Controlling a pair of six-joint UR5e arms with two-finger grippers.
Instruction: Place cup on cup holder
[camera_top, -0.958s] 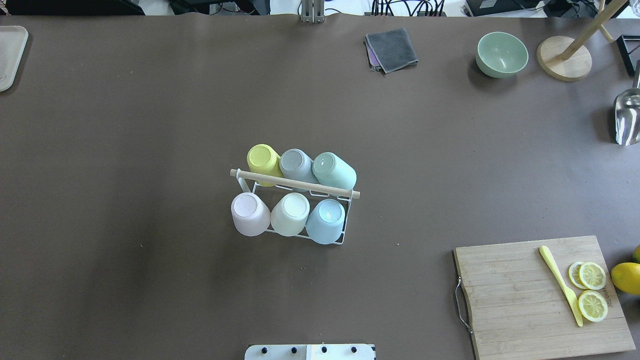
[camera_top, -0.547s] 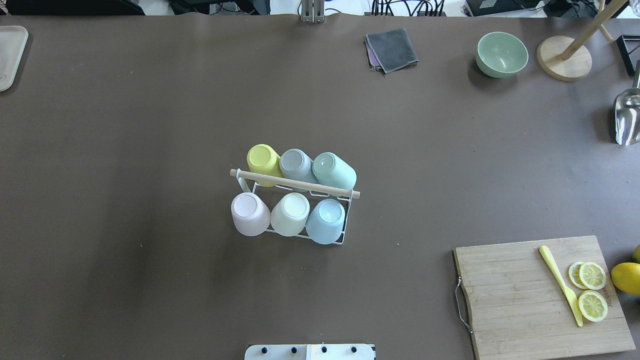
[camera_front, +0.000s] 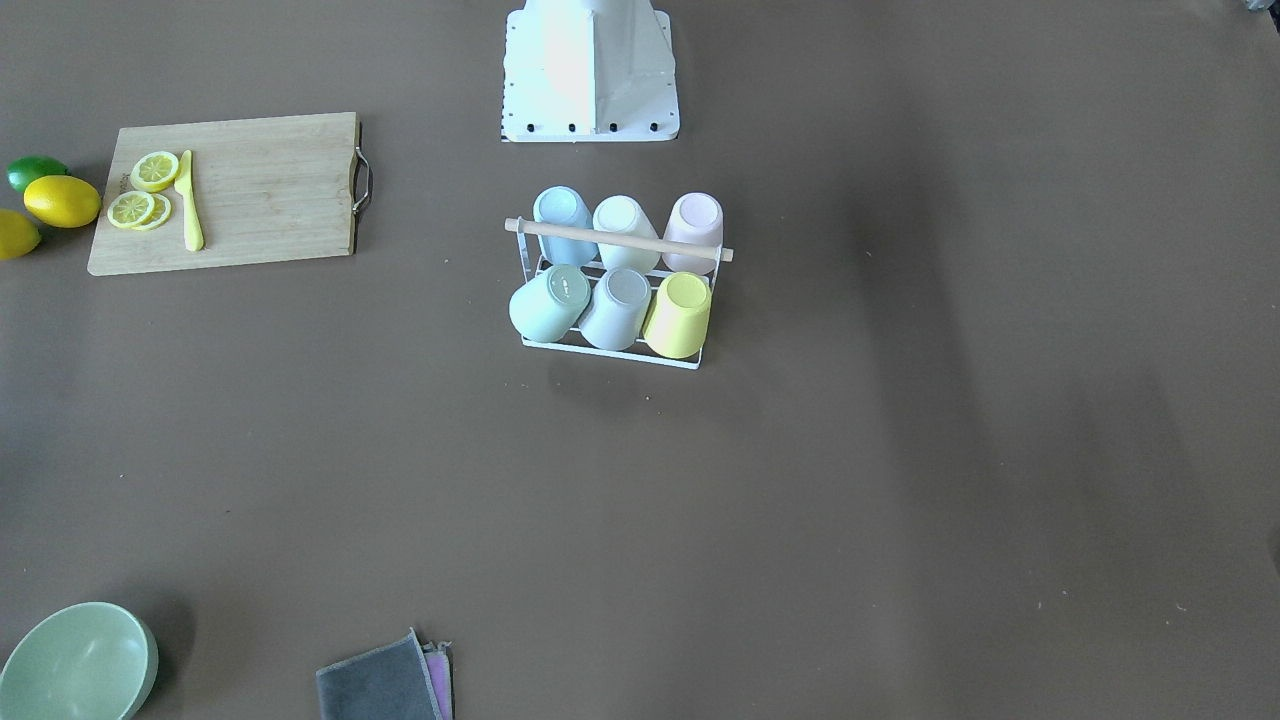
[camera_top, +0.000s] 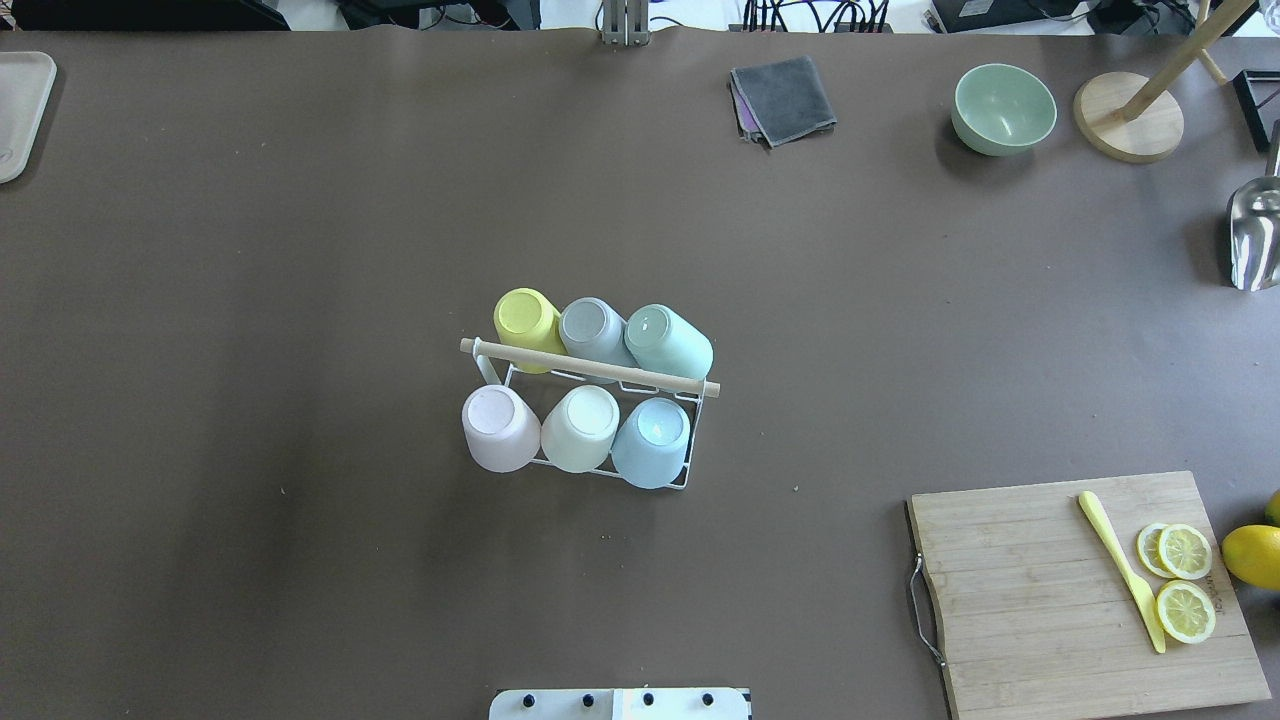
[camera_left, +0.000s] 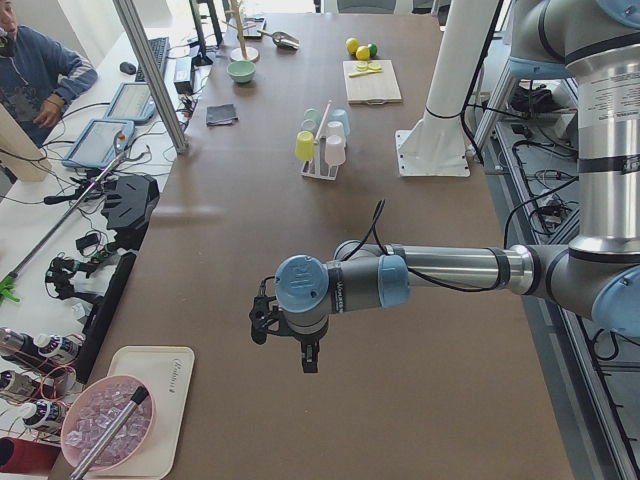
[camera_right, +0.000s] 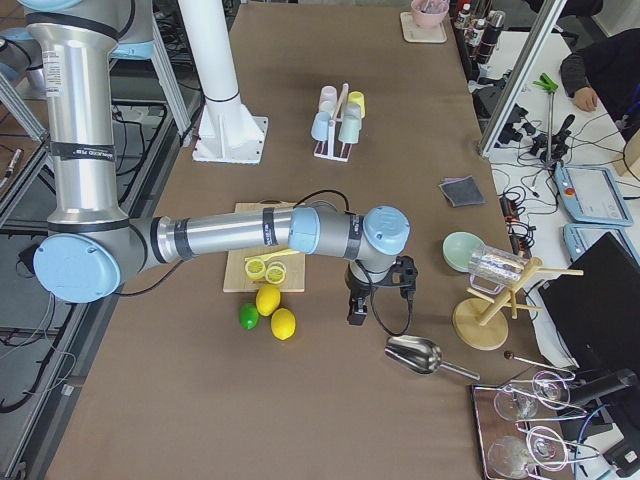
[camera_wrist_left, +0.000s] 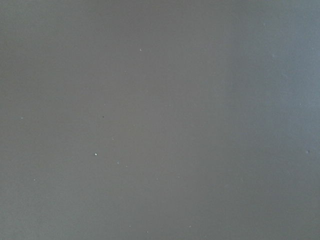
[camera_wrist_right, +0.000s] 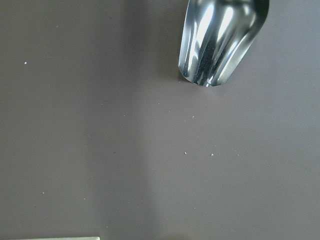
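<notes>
The cup holder (camera_top: 590, 367) stands at the centre of the surface in the overhead view. It carries six cups, all upside down on prongs:
- 12 o'clock side of the rod: yellow cup (camera_top: 527, 316), grey cup (camera_top: 592, 327), mint cup (camera_top: 665, 340).
- 6 o'clock side of the rod: pink cup (camera_top: 497, 425), cream cup (camera_top: 580, 427), blue cup (camera_top: 652, 440).

No loose cup shows, so the task looks done.

The cups look light, stiff and smooth-walled, probably plastic and a bit slippery. The best hold would be across the side wall at mid-body, lifting straight off the prong.

The left arm is well off toward 9 o'clock, forearm level and wrist bent down. The left claw (camera_left: 284, 345) points at bare surface; cannot tell whether it is wide or narrow.

The right arm is well off toward 3 o'clock, well above the table, near the cutting board (camera_top: 1085, 590). The right claw (camera_right: 365, 305) points down beside the metal scoop (camera_wrist_right: 220, 40); its spread cannot be told either.
</notes>
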